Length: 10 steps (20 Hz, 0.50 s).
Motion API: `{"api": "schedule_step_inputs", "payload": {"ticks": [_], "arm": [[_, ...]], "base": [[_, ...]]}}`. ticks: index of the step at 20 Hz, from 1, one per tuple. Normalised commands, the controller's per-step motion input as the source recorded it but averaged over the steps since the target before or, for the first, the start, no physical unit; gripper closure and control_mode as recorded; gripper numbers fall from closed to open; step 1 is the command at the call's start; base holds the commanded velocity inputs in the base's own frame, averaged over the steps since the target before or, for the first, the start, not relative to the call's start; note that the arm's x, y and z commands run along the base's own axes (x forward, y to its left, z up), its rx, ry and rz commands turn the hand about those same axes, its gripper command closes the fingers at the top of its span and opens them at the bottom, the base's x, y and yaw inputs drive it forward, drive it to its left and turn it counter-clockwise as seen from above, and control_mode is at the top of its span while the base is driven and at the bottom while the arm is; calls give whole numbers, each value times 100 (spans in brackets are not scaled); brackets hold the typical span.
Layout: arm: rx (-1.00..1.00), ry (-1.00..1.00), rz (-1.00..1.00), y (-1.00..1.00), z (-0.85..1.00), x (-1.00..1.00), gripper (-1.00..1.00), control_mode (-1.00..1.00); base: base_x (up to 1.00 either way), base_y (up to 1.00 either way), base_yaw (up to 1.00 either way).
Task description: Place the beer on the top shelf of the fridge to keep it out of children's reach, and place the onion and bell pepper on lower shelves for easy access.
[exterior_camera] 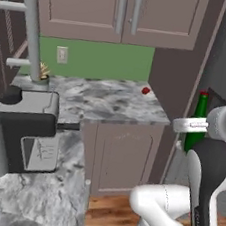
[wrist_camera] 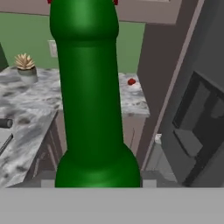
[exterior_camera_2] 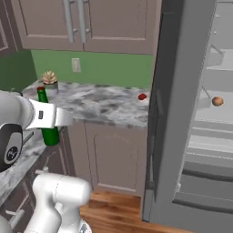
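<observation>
The tool [exterior_camera: 193, 126] grips the beer [exterior_camera: 197, 121] upright, off the bench [exterior_camera: 111, 102] — keep it vertical, swing past the door into the fridge [exterior_camera_2: 214, 68], onto the top shelf.

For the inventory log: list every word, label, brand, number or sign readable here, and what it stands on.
None can be read.
Beer: plain green glass, no label.
Coffee machine: faint lines on its grey front panel, too blurred to read.
Arm: small dark mark on the white wrist, too small to read.
Fridge, cupboards and wall outlet: no writing.
</observation>
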Motion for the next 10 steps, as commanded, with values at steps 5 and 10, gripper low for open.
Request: {"api": "schedule_step_inputs", "payload": {"ticks": [5,10], "arm": [[0,0,0,0,0,0,100,100],[0,0,0,0,0,0,100,100]], "base": [[-67,-39,-4],[-2,-81,-7]]}}
